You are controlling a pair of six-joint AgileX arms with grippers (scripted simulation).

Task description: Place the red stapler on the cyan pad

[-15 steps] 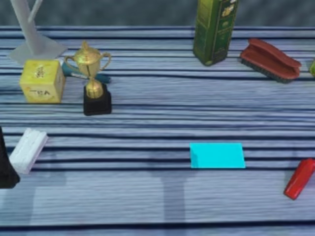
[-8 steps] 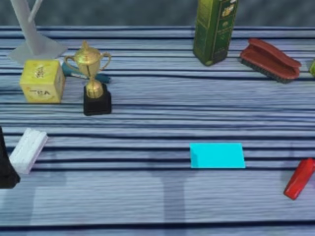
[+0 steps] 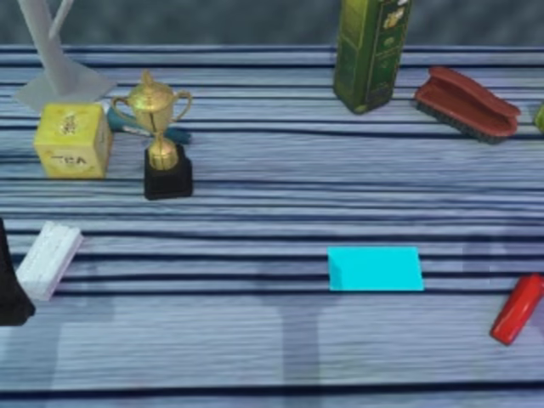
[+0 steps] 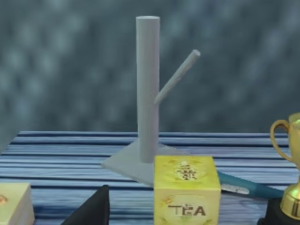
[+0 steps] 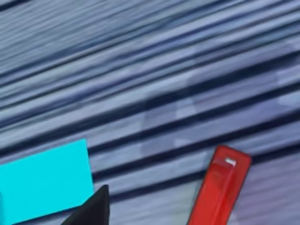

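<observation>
The red stapler [image 3: 518,308] lies on the striped table near the right edge, front right of the cyan pad [image 3: 375,269] and apart from it. In the right wrist view the stapler [image 5: 220,187] and the pad [image 5: 44,183] lie below the camera, with a dark part of my right gripper [image 5: 91,211] at the frame's edge between them. The right arm itself is out of the top view. My left arm [image 3: 10,289] is parked at the table's left edge; its wrist view shows only a dark part of the left gripper [image 4: 91,208].
A reddish-brown scrub brush [image 3: 466,104] and a tall green tin [image 3: 371,51] stand at the back right. At the back left are a gold trophy [image 3: 161,136], a yellow tea box [image 3: 73,140], a teal pen [image 3: 127,126] and a grey rack [image 3: 59,59]. A white ridged block [image 3: 48,259] lies left.
A faint shadow has spread over the table at the right, above the stapler. The stapler, the pad and the left arm have not moved.
</observation>
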